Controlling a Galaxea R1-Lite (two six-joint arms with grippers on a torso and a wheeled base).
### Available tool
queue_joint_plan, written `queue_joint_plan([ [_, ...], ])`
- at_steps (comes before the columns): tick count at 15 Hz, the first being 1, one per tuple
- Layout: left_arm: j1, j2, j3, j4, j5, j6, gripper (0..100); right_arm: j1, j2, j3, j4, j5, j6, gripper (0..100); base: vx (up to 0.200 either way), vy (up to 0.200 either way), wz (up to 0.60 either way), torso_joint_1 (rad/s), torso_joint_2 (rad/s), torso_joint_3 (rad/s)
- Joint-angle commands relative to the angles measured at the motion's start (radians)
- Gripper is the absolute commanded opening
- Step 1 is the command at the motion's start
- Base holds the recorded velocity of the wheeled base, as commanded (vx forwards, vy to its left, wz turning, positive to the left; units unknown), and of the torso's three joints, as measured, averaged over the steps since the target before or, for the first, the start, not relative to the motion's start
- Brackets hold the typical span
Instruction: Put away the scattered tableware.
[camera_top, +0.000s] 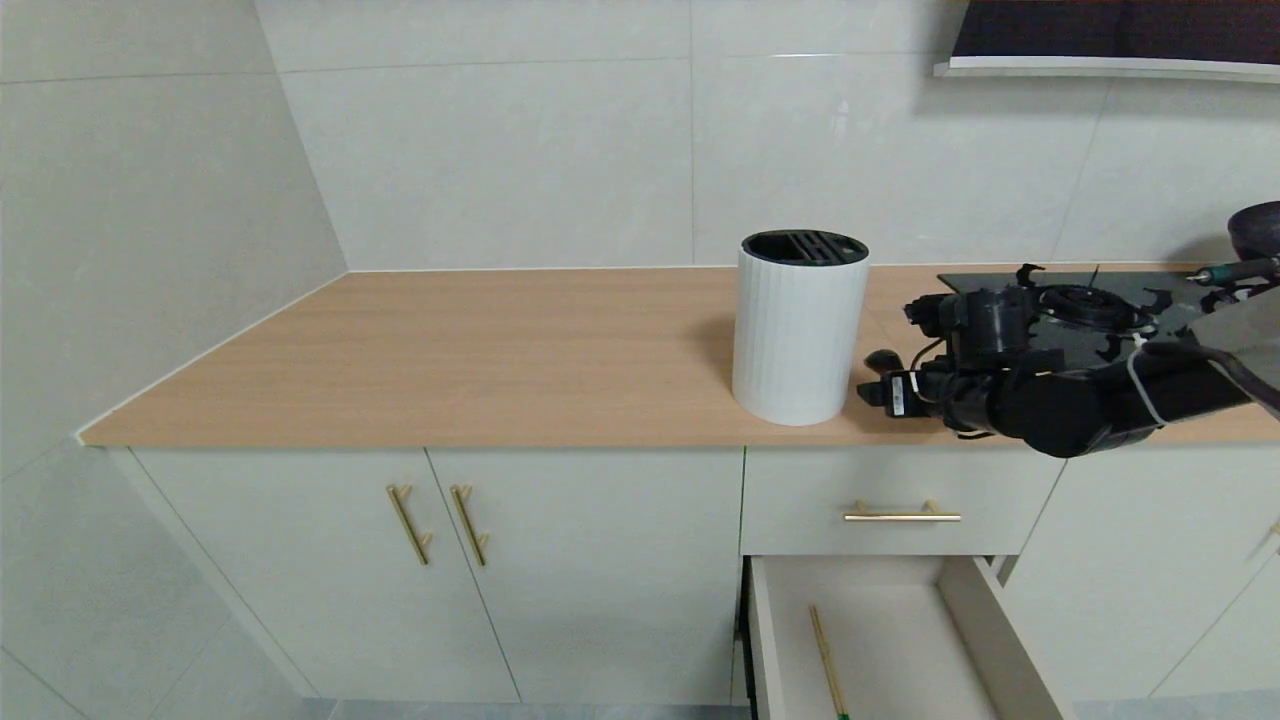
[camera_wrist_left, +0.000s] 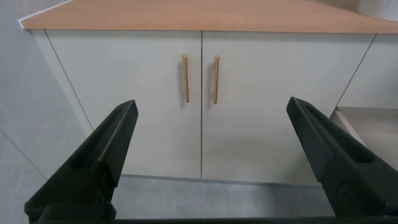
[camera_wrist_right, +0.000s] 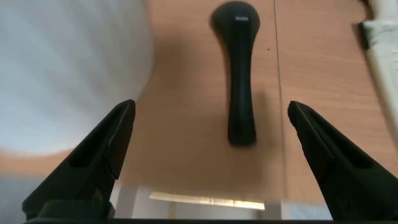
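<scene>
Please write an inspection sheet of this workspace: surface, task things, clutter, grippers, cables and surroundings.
Surface: wooden counter, no spills seen.
Job's things: black utensil lies beside the white holder; chopsticks lie in the open drawer.
Clutter: dark bowl by the stove.
Grippers: right gripper open, above the utensil; left gripper open, facing the cabinet doors.
Cables: thin black loop at the right wrist.
Surroundings: tiled wall; stove at the right.

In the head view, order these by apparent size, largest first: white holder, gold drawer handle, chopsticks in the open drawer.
1. white holder.
2. chopsticks and gold drawer handle: about equal length; chopsticks reach the picture's edge, so unranked.
</scene>
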Motion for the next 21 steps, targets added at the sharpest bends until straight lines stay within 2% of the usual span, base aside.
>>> queue_joint_plan([
  [1, 0.0, 0.0, 0.0, -0.002, 0.001, 0.0, 100, -0.016, 0.061, -0.028, -0.001, -0.002, 0.003, 100, 0.0, 0.0, 0.0, 0.0, 0.0, 0.0],
  [7, 0.0, 0.0, 0.0, 0.0, 0.001, 0.0, 100, -0.021, 0.081, -0.052, -0.001, -0.002, 0.012, 100, 0.0, 0.0, 0.0, 0.0, 0.0, 0.0],
  [8, 0.0, 0.0, 0.0, 0.0, 0.001, 0.0, 100, -0.021, 0.081, -0.052, 0.0, -0.002, 0.017, 0, 0.0, 0.0, 0.0, 0.0, 0.0, 0.0],
  [16, 0.0, 0.0, 0.0, 0.0, 0.001, 0.0, 100, -0.024, 0.055, -0.036, 0.006, -0.002, 0.024, 0, 0.0, 0.0, 0.0, 0.0, 0.0, 0.0],
  [18, 0.0, 0.0, 0.0, 0.0, 0.001, 0.0, 100, -0.024, -0.005, 0.023, 0.008, -0.002, 0.047, 0, 0.0, 0.0, 0.0, 0.0, 0.0, 0.0],
  [21, 0.0, 0.0, 0.0, -0.002, 0.001, 0.0, 100, -0.019, -0.231, 0.253, 0.005, 0.008, 0.051, 0, 0.0, 0.0, 0.0, 0.0, 0.0, 0.0],
])
